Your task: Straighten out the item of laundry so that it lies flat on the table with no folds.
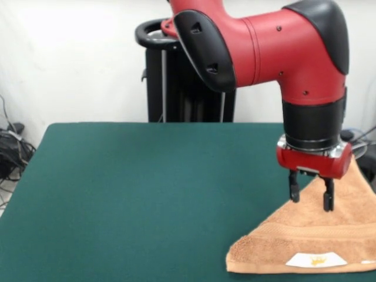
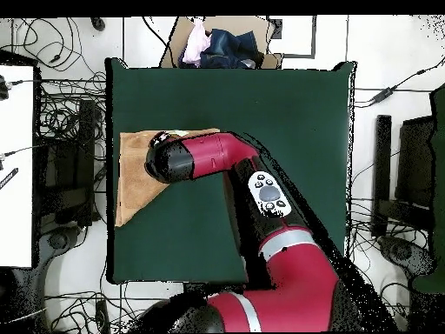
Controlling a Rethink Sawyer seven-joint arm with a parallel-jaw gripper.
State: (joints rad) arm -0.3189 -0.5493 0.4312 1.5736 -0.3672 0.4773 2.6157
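Only the front view shows the pincer [image 1: 311,198]: its two black fingers [image 1: 294,189] hang apart and empty, just above the peach-orange towel [image 1: 311,244]. In the overhead view the red arm [image 2: 261,196] hides the pincer altogether, yet that view shows what the other cuts off: the towel [image 2: 135,178] lies under the arm's end, at one side edge of the green table [image 2: 287,113], and stops just short of that edge. Below the pincer the cloth is folded into a triangle, one slanted edge rising beside the fingers. A woven band runs near its front edge, and a white label [image 1: 315,259] with a small yellow mark lies below the fingers, toward the camera.
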